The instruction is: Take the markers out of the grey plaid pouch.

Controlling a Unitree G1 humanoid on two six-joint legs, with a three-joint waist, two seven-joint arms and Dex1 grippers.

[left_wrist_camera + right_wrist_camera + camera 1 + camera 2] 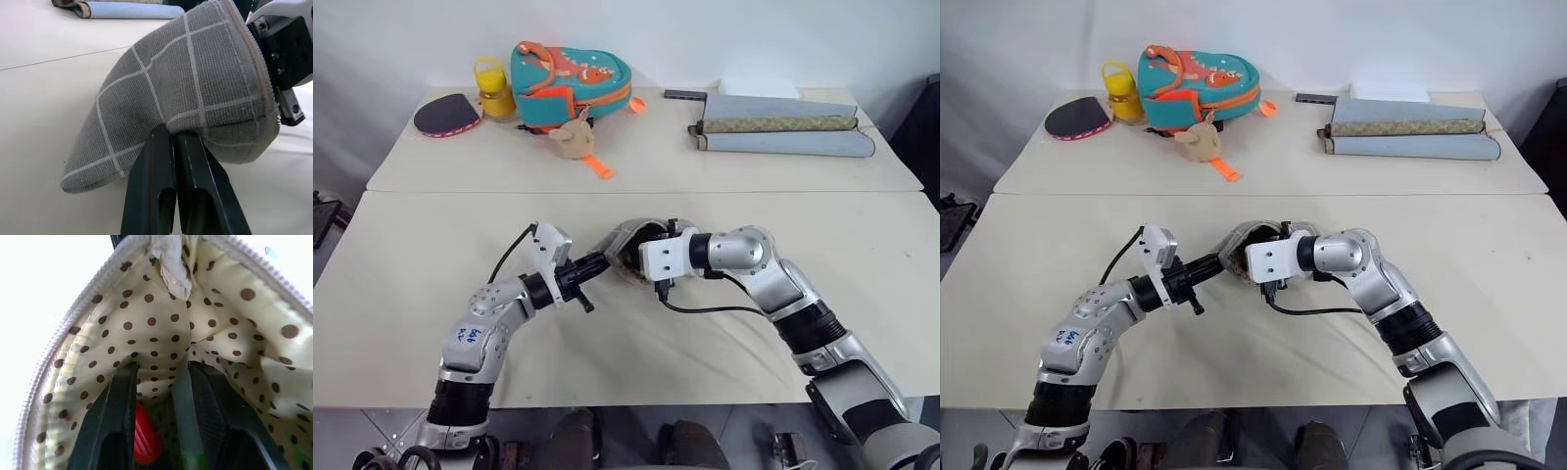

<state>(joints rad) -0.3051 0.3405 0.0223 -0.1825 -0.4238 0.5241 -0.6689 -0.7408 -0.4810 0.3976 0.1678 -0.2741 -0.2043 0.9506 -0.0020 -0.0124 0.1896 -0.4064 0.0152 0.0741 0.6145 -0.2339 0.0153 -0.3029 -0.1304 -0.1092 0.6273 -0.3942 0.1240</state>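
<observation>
On the far left of the far table (pixel 636 157) lie a dark paddle (pixel 447 115) and a yellow jar (pixel 495 89); beside them sits the teal-and-orange backpack (pixel 570 81); none of these concerns the job. Nearer, on the near table at centre, the left gripper (pixel 172 147) is clenched on a fold of the grey plaid pouch (pixel 186 83), pinching the fabric and holding the pouch raised with its zipped mouth turned to the right. Into that mouth reaches the right gripper (pixel 159 406); its black fingers (pixel 110 416) stand parted inside the dotted lining, and between them lie the markers: the red marker (pixel 145 435) and the green marker (pixel 188 431); whether either is yet gripped I cannot tell. The step in hand looks to be the reach inside; next the right fingers would need to close on one marker and draw it straight out, while the left keeps the mouth steady. Far right lie rolled mats (pixel 783 132).
</observation>
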